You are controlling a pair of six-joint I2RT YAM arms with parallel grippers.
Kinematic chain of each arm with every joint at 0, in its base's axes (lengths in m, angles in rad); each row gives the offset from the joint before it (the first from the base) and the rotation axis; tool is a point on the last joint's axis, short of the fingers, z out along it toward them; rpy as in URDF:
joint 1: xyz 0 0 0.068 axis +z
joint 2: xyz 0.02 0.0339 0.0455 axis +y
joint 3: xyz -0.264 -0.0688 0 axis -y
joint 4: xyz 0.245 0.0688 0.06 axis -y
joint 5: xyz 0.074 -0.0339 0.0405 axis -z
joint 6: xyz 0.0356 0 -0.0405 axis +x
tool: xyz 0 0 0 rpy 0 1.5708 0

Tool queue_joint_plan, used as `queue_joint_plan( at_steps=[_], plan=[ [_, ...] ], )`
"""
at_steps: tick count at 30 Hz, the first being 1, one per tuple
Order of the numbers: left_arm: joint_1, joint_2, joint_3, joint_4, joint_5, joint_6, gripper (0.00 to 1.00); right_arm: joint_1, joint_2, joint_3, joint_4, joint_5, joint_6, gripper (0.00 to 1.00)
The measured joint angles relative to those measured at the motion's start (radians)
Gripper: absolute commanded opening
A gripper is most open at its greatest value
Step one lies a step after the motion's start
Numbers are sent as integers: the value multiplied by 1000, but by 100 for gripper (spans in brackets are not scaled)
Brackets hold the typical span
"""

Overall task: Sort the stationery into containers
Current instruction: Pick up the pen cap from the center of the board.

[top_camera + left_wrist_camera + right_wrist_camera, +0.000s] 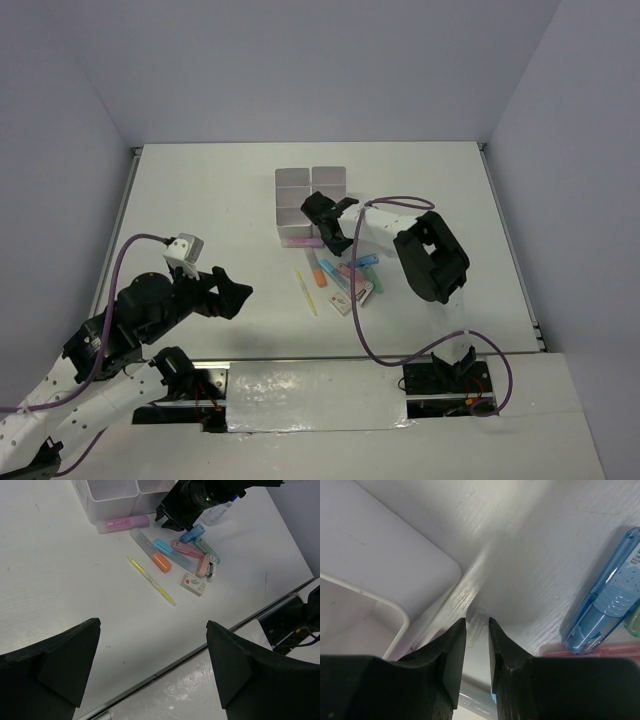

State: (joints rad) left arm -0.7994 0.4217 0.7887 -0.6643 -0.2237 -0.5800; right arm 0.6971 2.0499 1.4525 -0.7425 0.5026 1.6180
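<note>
The containers [310, 195] stand as a white block of square compartments at mid-table. Before them the stationery lies in a loose heap: a pink marker [122, 523] against the block, a clear tube [142, 539] with an orange marker [161, 561] at its end, a yellow pen [150, 580], a blue highlighter [605, 600] and a white eraser [194, 585]. My right gripper [476, 621] hangs low over the heap beside the block, its jaws narrowly apart on either side of a small clear piece on the table. My left gripper [153, 624] is wide open above the near table edge, holding nothing.
A small clear bottle [217, 512] shows behind the right gripper. The table's metal front edge [165, 667] runs under the left gripper. The right arm's cable [365, 320] loops over the table near the heap. Grey walls enclose the back and sides.
</note>
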Motion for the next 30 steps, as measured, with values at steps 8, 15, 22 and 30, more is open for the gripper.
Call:
queue_joint_plan(
  at_steps=[8, 15, 22, 30],
  plan=[
    [0, -7, 0, 0, -5, 0, 99, -15, -51, -88, 93, -41, -24, 29],
    [0, -7, 0, 0, -7, 0, 99, -24, -60, -101, 113, -67, -76, 29],
    [0, -19, 0, 0, -9, -1, 99, -28, -66, -106, 106, -76, -133, 28],
    [0, -26, 0, -1, -14, -1, 99, -28, -100, -154, 103, -79, -177, 27]
  ],
)
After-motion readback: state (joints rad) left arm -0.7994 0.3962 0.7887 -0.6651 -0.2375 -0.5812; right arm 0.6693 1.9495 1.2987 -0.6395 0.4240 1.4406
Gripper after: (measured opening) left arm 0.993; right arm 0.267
